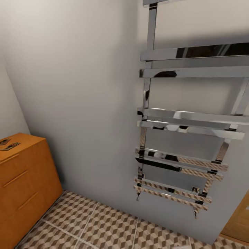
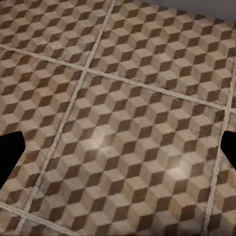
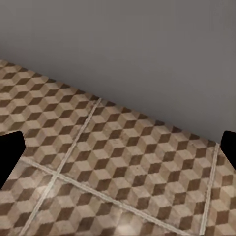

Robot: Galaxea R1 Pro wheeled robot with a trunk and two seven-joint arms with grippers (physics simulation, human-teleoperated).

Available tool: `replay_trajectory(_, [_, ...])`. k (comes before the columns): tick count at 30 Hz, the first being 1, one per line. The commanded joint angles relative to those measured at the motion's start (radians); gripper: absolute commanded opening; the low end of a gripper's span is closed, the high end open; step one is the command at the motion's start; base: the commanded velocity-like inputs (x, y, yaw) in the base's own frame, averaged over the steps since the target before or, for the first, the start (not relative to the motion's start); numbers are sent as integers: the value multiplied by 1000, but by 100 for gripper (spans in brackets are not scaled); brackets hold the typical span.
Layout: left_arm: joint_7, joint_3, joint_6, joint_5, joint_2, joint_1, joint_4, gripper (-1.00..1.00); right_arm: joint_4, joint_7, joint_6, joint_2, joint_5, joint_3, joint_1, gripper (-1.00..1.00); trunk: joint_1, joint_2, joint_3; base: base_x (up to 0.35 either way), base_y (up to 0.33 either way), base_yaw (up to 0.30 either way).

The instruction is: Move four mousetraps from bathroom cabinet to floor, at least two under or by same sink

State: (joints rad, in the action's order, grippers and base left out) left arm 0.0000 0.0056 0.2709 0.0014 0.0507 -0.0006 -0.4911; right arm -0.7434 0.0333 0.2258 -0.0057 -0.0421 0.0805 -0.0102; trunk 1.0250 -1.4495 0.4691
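End effector fingertips (image 2: 11, 152) spread over bathroom floor (image 2: 123, 123), chrome towel rail (image 1: 180, 138) nearby.

Cabinet (image 1: 24, 180): at the left of the head view, standing on the floor (image 1: 103, 224), in the corner where two walls meet.
Mousetraps (image 1: 7, 144): two lie on the cabinet's flat top, near the left edge of the view, close to each other.
Towel rail (image 1: 180, 138): mounted on the wall (image 1: 79, 97), to the right of the cabinet and well apart from it, its lower end above the floor.
Floor: runs from the cabinet's foot along the base of the wall, under the towel rail.
Door (image 1: 240, 221): at the lower right edge, right of the towel rail.
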Motion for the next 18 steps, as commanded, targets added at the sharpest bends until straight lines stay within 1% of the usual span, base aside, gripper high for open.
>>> replay_trajectory(1, [0, 1, 2, 0, 0, 0, -1, 100, 0, 4, 2, -1, -4, 2, -1, 100, 0, 0, 1, 0, 0, 234])
replay_trajectory(18, [0, 1, 2, 0, 0, -1, 0, 100, 4, 5, 3, -2, -5, 2, -1, 100, 0, 0, 1, 0, 0, 251])
